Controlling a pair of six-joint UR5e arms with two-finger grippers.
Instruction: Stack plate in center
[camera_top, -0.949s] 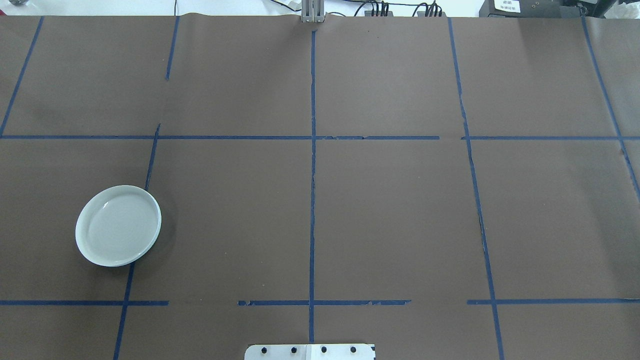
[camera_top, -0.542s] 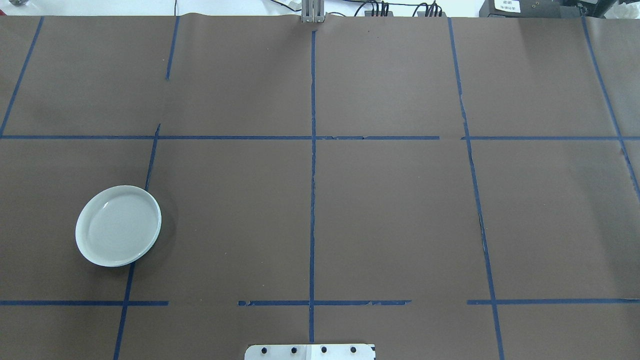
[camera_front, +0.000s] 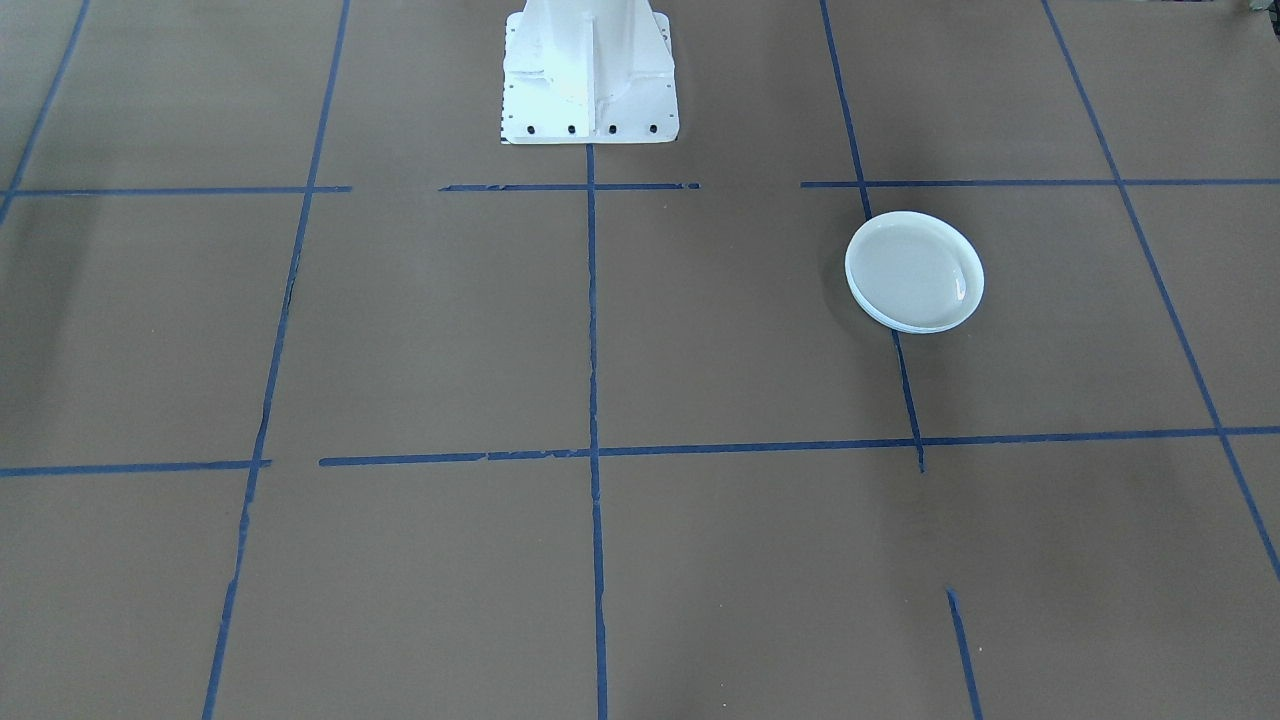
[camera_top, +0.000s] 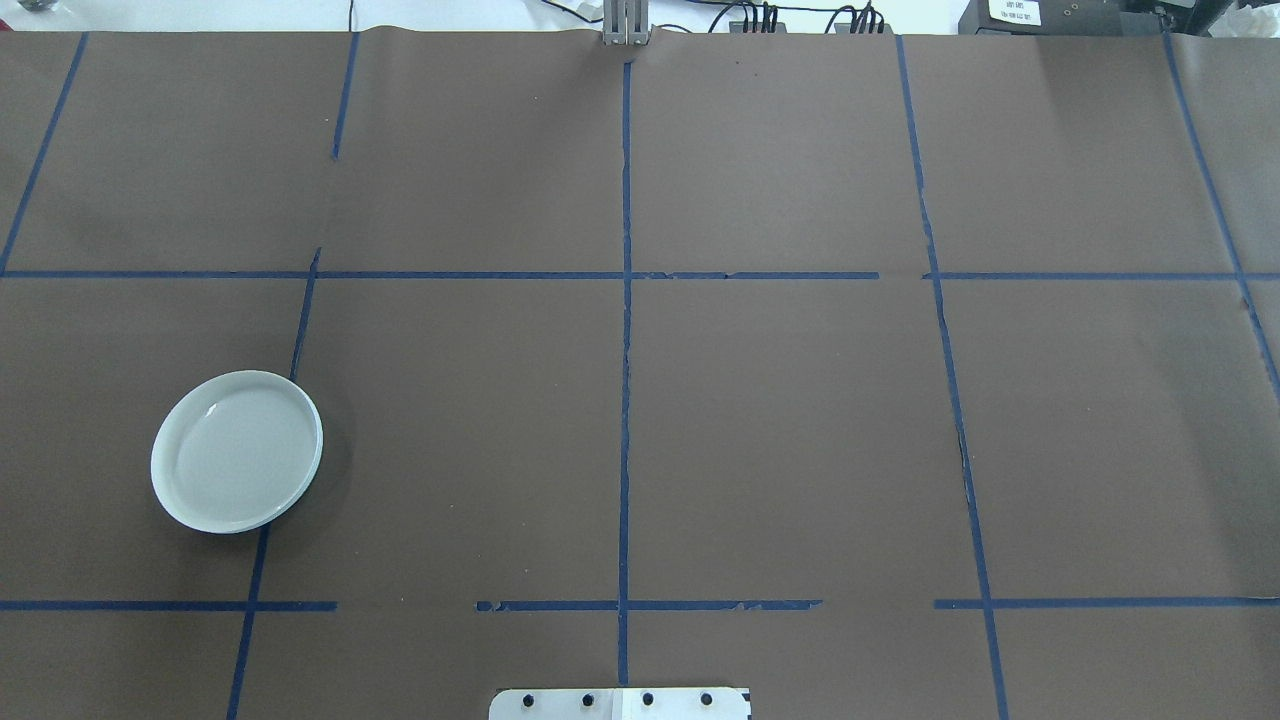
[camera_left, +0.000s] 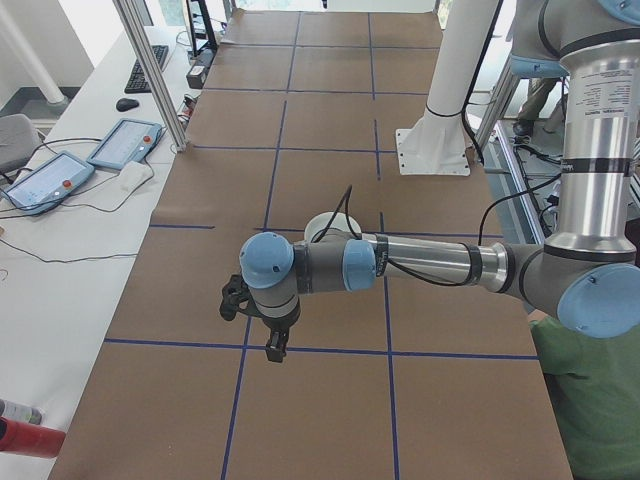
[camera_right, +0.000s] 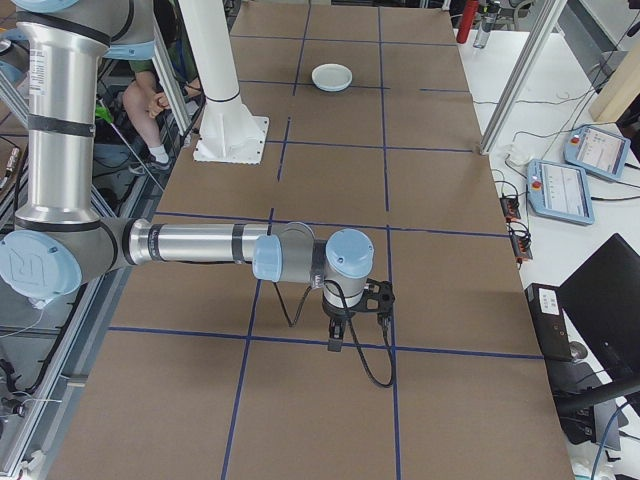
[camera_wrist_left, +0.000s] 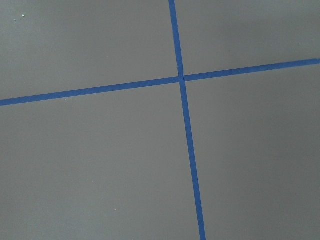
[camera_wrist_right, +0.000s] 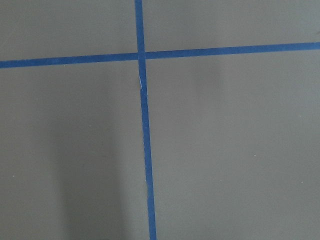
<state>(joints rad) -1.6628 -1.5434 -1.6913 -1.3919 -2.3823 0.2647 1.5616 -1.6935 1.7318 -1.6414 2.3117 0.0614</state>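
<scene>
- Overhead exterior view, robot's left half: shows one pale plate (camera_top: 237, 452) lying flat and face up, overlapping a blue tape line (camera_top: 625, 400) of the grid, well apart from the table's middle.
- Looks like glazed ceramic or hard plastic, judging by the small glint on the face: stiff, probably slick, likely to chip if dropped.
- Shows a doubled edge on the near side, possibly a second plate underneath; cannot tell.
- Offers only the low rim for a hold, so calls for one finger inside and one outside the rim, pinched gently, then a level lift to stop it swinging.
- Could skate across the smooth paper if nudged sideways before the fingers close.
- Left gripper (camera_left: 272, 345): hangs pointing down over a tape crossing, near the plate but not touching it; released or clenched, cannot tell from the side view alone.
- Right gripper (camera_right: 335, 340): hangs likewise over a crossing in the robot's right half of the table, well apart from the plate; cannot tell its state either.
- Both wrist views: show only brown paper and crossed tape, no fingers.
- Table (camera_top: 780, 420): covered in flat brown paper, slightly wavy at the right edge, marked off in blue tape squares.
- Around it: white robot base (camera_front: 588, 70), aluminium posts, teach pendants (camera_left: 125, 143) and cables on side benches, a person seated behind the robot.
</scene>
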